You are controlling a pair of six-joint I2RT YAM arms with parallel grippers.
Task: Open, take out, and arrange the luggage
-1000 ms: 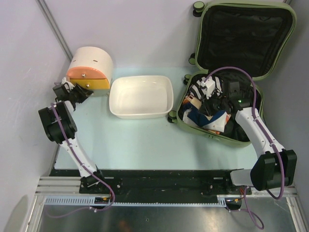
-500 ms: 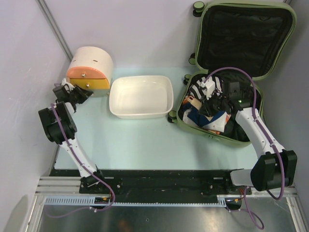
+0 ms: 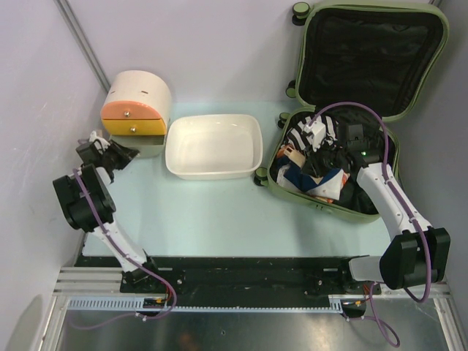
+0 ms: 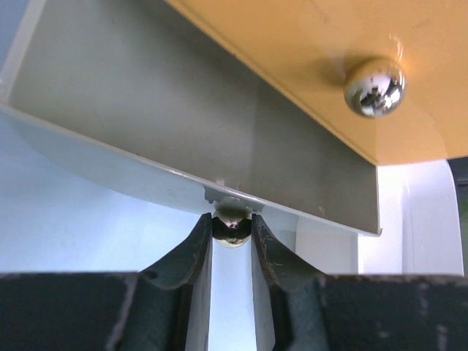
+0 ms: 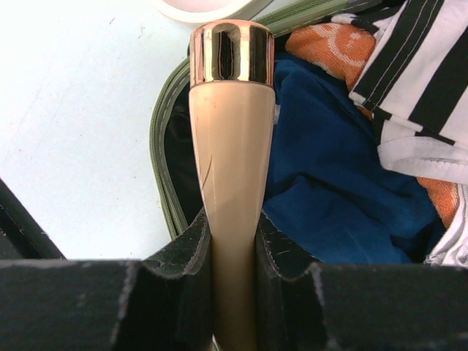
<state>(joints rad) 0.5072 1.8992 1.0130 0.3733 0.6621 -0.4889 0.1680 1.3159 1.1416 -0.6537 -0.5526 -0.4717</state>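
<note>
luggage (image 3: 373, 55): olive-green hard shell, open, at the far right of the tabletop (image 3: 205, 212); lid stands up against the back wall with its black lining facing the camera, base lies flat in front of it, black wheels on its left side
luggage contents: base packed with clothes; blue cloth (image 5: 329, 183), orange cloth (image 5: 322, 44) and black-and-white striped cloth (image 5: 413, 73) bunched together
right fingers (image 5: 186, 248): over the luggage base, closed narrow on a cream bottle (image 5: 232, 131)
cream bottle: upright between the fingers, tapered body, shiny rose-gold cap at its far end, clear of the clothes
white tub (image 3: 213, 117): rectangular, rounded corners, mid tabletop, just left of the luggage base
drawer box (image 3: 139, 91): round cream body, orange and yellow fronts, far left, just beside the tub
left fingers (image 4: 191, 252): at the front of the drawer box, nearly closed, pinching a small metal knob (image 4: 232, 227)
small metal knob: sits at the edge of a pale panel (image 4: 183, 124) below the yellow front
second knob (image 4: 374, 86): on the yellow front, above and to the right in the wrist view, untouched
</note>
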